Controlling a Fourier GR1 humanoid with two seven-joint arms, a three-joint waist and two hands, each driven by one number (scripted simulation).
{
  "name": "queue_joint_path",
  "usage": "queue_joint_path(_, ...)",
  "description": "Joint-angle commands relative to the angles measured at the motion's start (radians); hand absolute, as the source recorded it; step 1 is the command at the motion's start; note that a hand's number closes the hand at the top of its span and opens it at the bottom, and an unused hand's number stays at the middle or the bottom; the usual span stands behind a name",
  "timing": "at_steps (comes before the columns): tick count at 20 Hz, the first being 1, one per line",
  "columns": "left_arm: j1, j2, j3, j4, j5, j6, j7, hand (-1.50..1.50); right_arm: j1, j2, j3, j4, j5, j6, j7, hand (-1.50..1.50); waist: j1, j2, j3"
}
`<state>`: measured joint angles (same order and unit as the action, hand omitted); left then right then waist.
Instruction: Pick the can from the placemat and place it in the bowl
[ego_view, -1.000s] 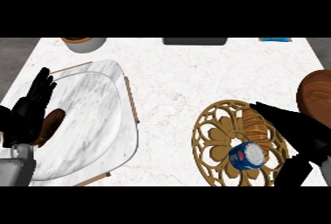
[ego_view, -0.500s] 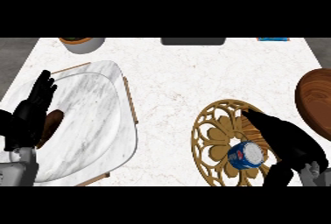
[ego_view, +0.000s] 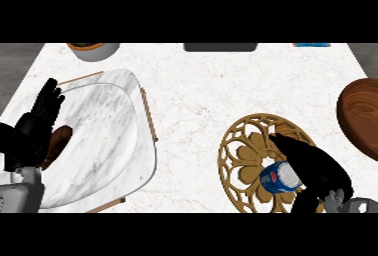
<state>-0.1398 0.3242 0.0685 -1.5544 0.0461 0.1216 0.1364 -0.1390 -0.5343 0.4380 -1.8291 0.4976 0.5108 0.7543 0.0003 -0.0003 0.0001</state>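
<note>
A blue can (ego_view: 278, 177) with a white label stands on the round golden openwork placemat (ego_view: 247, 150) at the lower right. My right hand (ego_view: 314, 165) sits over the can's right side, its fingers curving round it from above; the thumb is hidden. The brown wooden bowl (ego_view: 360, 117) lies at the right edge, partly cut off. At the left edge, my left hand (ego_view: 33, 127) rests open with fingers up, over the marble tray.
A large white marble tray (ego_view: 111, 140) on a wooden frame fills the left side, with a small brown object (ego_view: 59, 142) by my left hand. A grey pot (ego_view: 94, 50), a dark slab (ego_view: 220, 47) and a blue item (ego_view: 311, 45) line the far edge.
My right hand has moved left from beside the bowl onto the placemat and come down around the can. The left hand has barely shifted.
</note>
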Motion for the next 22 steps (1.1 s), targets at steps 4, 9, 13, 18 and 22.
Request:
queue_joint_path(4, -0.065, -0.024, 0.017, 0.008, -0.023, -0.018, 0.052, 0.0, 0.03, 0.051, -0.053, 0.046, 0.103, 0.025, -0.062, -1.5, -0.001, 0.0, 0.0)
queue_joint_path(9, -0.055, -0.016, 0.063, 0.056, -0.013, -0.05, 0.015, 0.0, -0.008, 0.132, -0.088, 0.107, 0.078, 0.083, -0.049, 1.5, -0.001, 0.001, 0.0)
queue_joint_path(13, 0.016, -0.029, 0.067, 0.013, -0.014, -0.067, -0.041, 0.0, 0.032, 0.143, -0.021, 0.156, 0.159, 0.015, -0.202, 1.5, 0.001, 0.0, 0.0)
queue_joint_path(18, -0.009, -0.061, 0.05, 0.083, -0.065, -0.043, -0.09, 0.0, -0.053, 0.193, -0.063, 0.287, 0.194, -0.017, -0.269, 1.5, 0.002, 0.002, 0.0)
queue_joint_path(22, -0.042, -0.059, 0.052, 0.042, -0.067, -0.049, -0.023, 0.0, -0.027, 0.216, -0.062, 0.231, 0.259, -0.039, -0.252, 1.5, -0.002, 0.0, 0.0)
